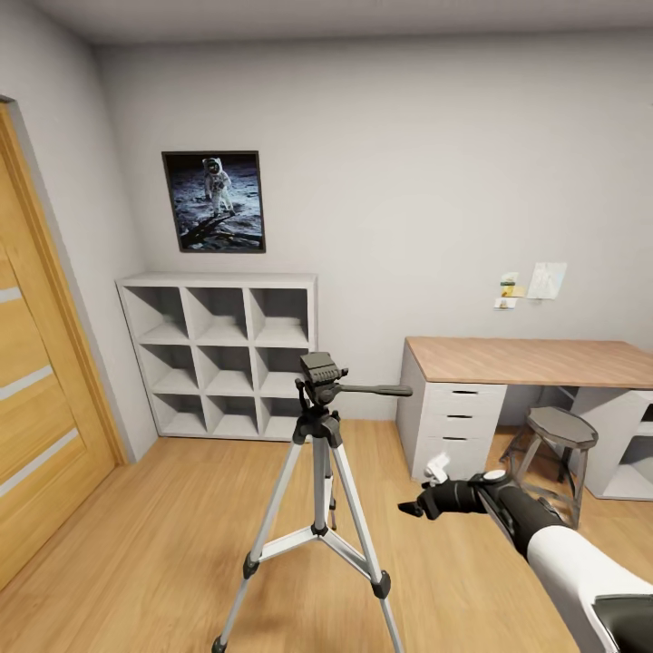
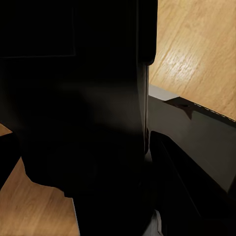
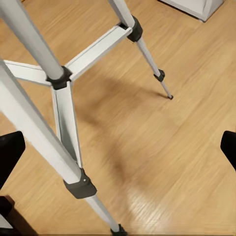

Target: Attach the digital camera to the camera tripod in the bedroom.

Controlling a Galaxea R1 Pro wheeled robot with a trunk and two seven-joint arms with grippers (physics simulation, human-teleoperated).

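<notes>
The camera tripod (image 1: 319, 490) stood upright on the light wood floor (image 1: 163, 526) in mid-room, with three silver legs, black joints and feet, and a black head carrying a pan handle that pointed right. The right gripper (image 1: 419, 504) hung just right of the legs, below head height, not touching them; its fingers (image 3: 10, 152) stood apart and empty. The left gripper's state could not be told from its dark wrist view.

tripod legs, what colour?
Silver metal with black joints and feet on the camera tripod; clearest in the right wrist view.
</notes>
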